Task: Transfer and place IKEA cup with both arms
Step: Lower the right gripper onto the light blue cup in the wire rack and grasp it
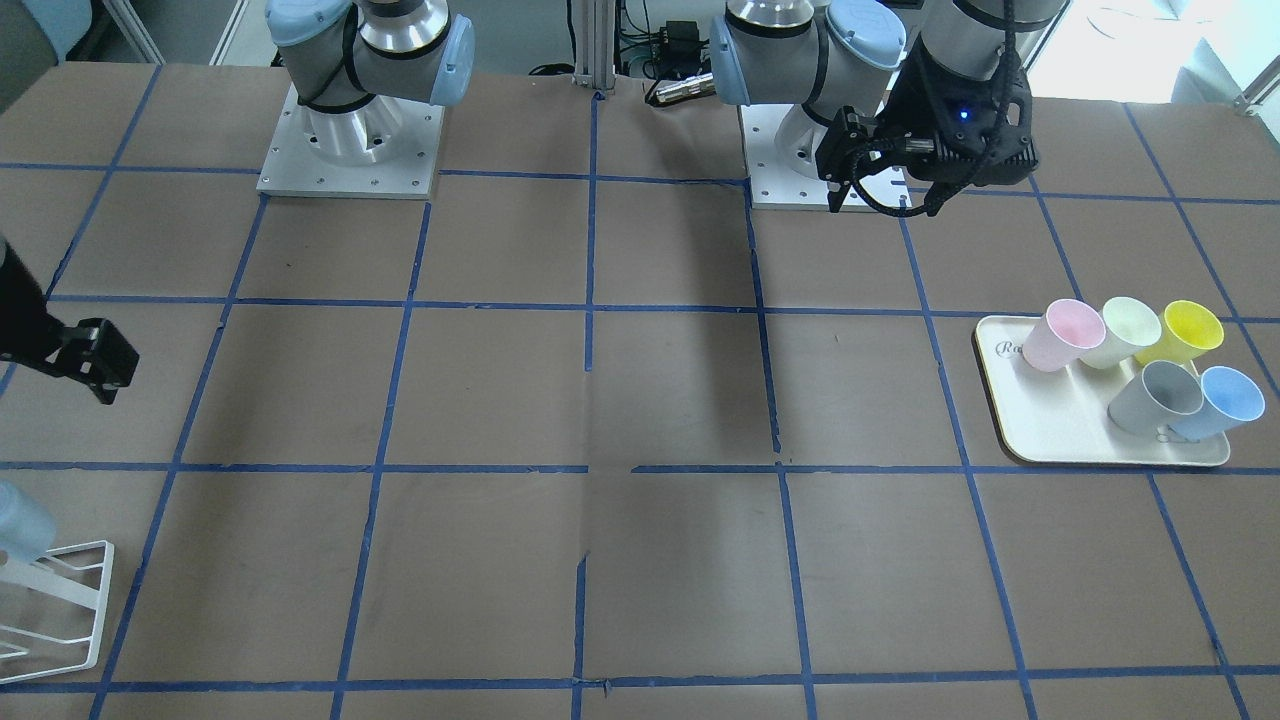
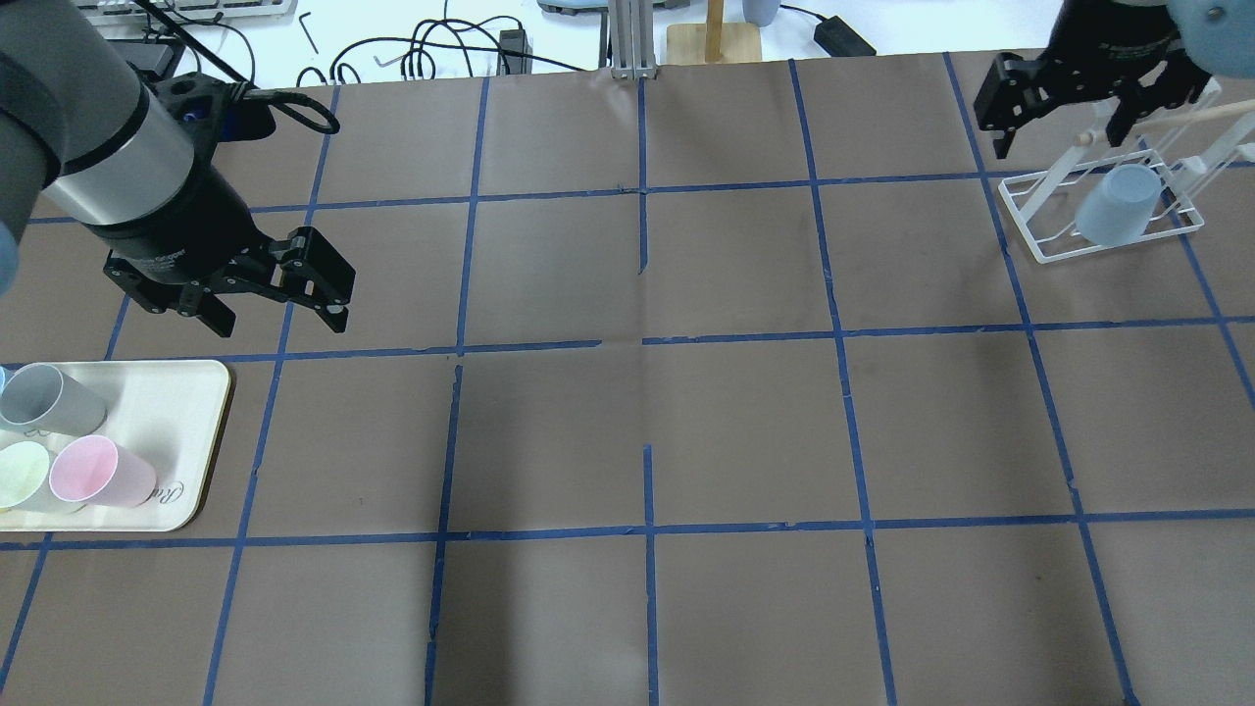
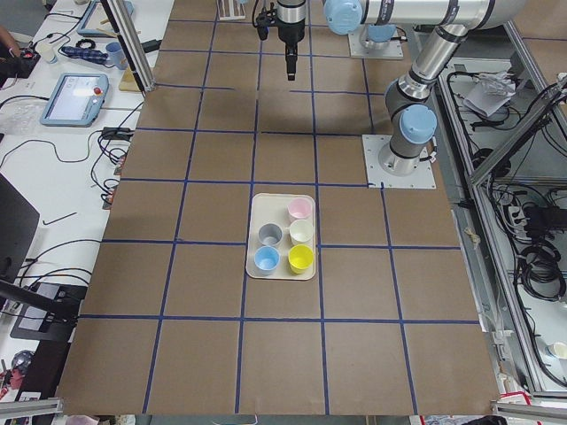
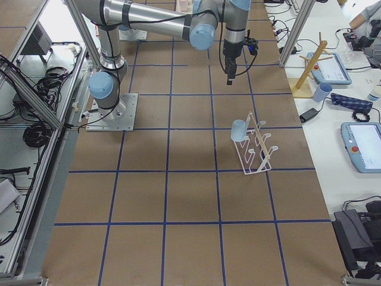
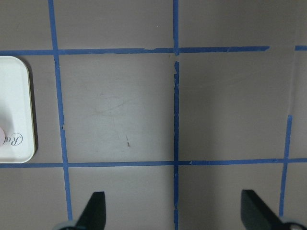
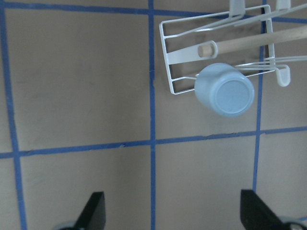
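Observation:
One light-blue IKEA cup (image 2: 1116, 204) hangs upside down on the white wire rack (image 2: 1039, 201); it also shows in the right wrist view (image 6: 225, 90). A second light-blue cup (image 1: 1222, 402) stands on the cream tray (image 1: 1060, 440). My left gripper (image 2: 276, 319) is open and empty, held above the table just beyond the tray (image 2: 186, 402); in the left wrist view (image 5: 175, 213) only bare table lies between its jaws. My right gripper (image 2: 1057, 137) is open and empty, held above and beside the rack, apart from the cup.
The tray also holds pink (image 1: 1060, 335), pale green (image 1: 1122, 330), yellow (image 1: 1185, 330) and grey (image 1: 1155, 395) cups. The brown table (image 2: 647, 431) carries a blue tape grid. Cables and a wooden stand (image 2: 714, 39) lie past the far edge.

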